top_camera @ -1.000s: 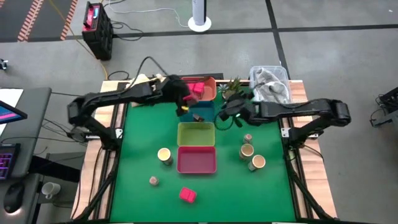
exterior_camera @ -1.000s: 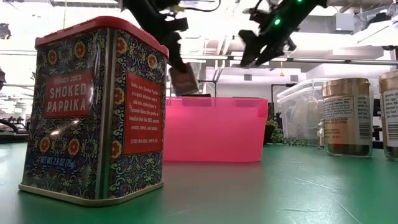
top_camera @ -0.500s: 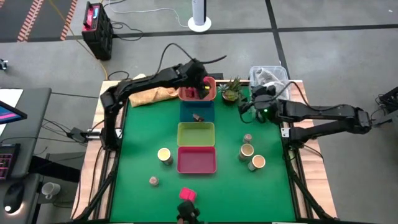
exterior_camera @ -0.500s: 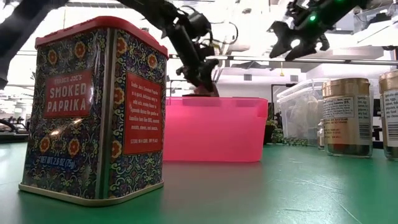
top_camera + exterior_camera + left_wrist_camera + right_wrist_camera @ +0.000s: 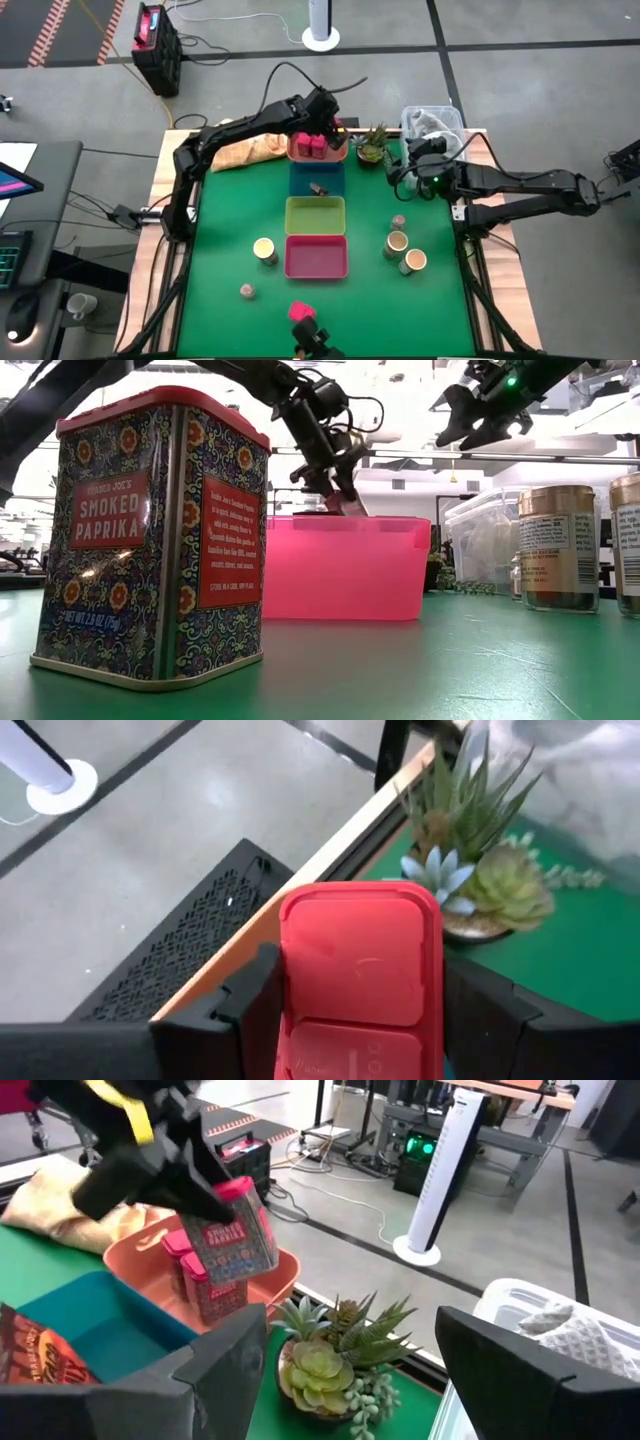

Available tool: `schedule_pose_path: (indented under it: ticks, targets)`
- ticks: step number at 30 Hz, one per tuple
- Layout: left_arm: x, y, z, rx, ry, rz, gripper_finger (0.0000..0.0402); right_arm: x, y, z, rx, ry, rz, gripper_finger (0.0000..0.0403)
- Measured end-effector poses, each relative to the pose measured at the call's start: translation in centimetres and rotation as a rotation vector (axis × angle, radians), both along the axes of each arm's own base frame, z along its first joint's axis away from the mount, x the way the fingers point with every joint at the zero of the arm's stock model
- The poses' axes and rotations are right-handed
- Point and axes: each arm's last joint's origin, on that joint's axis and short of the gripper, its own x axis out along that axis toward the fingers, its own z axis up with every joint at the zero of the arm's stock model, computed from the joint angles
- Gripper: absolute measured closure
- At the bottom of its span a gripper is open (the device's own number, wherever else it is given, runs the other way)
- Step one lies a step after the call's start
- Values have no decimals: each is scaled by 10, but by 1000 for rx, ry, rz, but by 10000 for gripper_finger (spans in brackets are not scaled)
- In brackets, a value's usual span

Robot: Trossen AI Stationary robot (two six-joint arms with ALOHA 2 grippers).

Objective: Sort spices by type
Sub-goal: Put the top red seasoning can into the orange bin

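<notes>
This was a robotics lab or workshop. A green-topped bench point(image 5: 220, 240) stood on a bare grey concrete floor point(image 5: 520, 90) marked with dark lines and hazard striping point(image 5: 50, 30). Cables point(image 5: 240, 22) ran across the floor to a black-and-red equipment case point(image 5: 155, 45), and a white tower fan point(image 5: 320, 20) stood nearby. A keyboard point(image 5: 10, 262) and mouse point(image 5: 22, 318) sat on a side desk. Bright ceiling lights and overhead framing showed in the low view.
</notes>
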Motion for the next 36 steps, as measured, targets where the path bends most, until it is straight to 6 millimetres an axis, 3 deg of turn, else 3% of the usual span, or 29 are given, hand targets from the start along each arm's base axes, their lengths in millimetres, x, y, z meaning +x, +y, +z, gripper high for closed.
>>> schedule_pose_path:
  ticks: [11, 33, 36]
  targets:
    - [2, -2, -15, -110, -22, 95, 193, 1, 12, 1, 0, 18, 96, 88]
    - [-2, -2, -19, -171, -77, 321, 193, -2, 27, 6, -41, 42, 192, 88]
    - [2, 6, -32, -204, -89, 360, 193, -2, 27, 6, -41, 43, 193, 88]
